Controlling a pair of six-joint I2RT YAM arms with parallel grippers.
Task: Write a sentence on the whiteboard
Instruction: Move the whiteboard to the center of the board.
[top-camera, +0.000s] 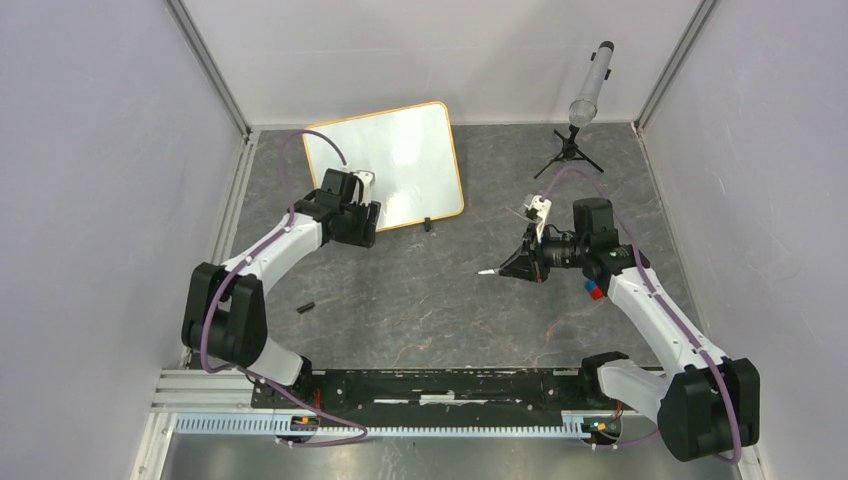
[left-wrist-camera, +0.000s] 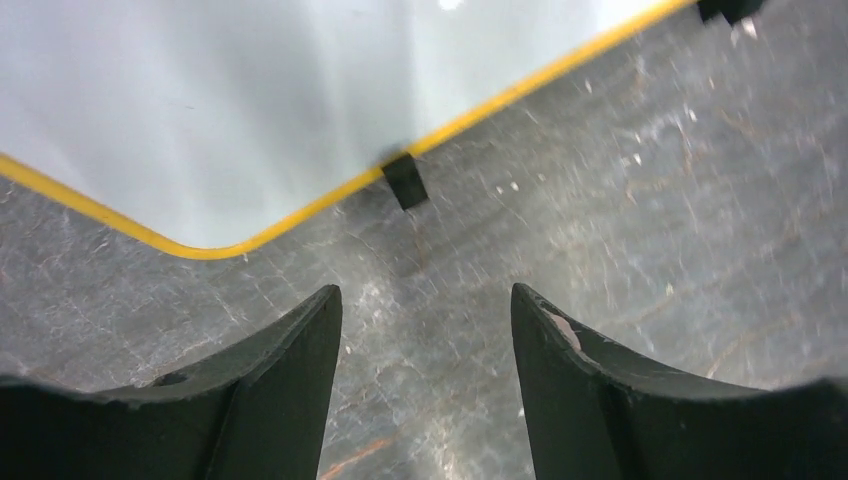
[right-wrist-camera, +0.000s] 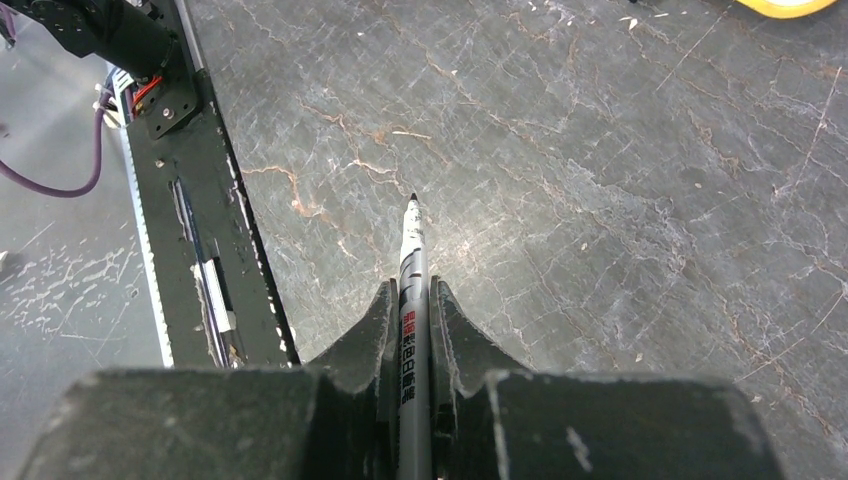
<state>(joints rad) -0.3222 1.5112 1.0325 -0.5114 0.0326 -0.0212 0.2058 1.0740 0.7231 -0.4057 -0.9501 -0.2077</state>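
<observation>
Seen whole only from the top camera: dark grey veined stone-look table (top-camera: 420, 310), and on its far left part the rectangular glossy white whiteboard (top-camera: 400, 160) with rounded corners and thin orange-tan frame, lying flat and slightly askew. Given only there too: pale grey cylinder (top-camera: 590, 85) on a small black tripod (top-camera: 570, 155), standing far right, well apart from the board. Poised at the board's near left corner, the black two-finger left gripper (left-wrist-camera: 427, 300). Shown by its own wrist camera with jaws apart and nothing between them, above bare table just short of the frame edge, one small black clip foot (left-wrist-camera: 405, 180) straight ahead of the gap and a second at that picture's top right. Clamped tight in the right gripper (right-wrist-camera: 413, 290), right of mid-table and well apart from the board: slim white marker (right-wrist-camera: 411, 245) with black nib and red print, nib pointing toward the left arm's side. Just a sliver of frame at the right wrist view's top edge. Visible only from above, near the left arm: a tiny black stub (top-camera: 305, 307) on the table.
</observation>
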